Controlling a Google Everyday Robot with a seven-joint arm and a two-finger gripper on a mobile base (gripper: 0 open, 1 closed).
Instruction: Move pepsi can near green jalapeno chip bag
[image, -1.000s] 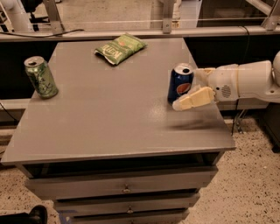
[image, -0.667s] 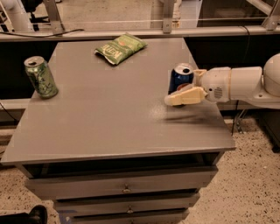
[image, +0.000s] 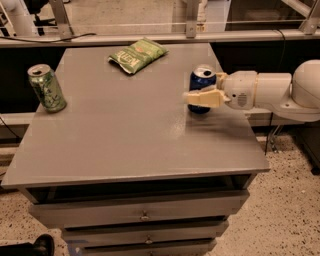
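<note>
The pepsi can, dark blue with a silver top, stands upright at the right side of the grey table. My gripper reaches in from the right and is closing on the can; one pale finger lies across its front and the other is hidden behind it. The green jalapeno chip bag lies flat at the table's far middle, well apart from the can, up and to its left.
A light green patterned can stands upright near the table's left edge. My white arm extends past the table's right edge. Drawers sit below the tabletop. A rail runs behind the far edge.
My gripper is closing around the pepsi can, and both have shifted slightly left and toward the far side. The chip bag and green can have not moved.
</note>
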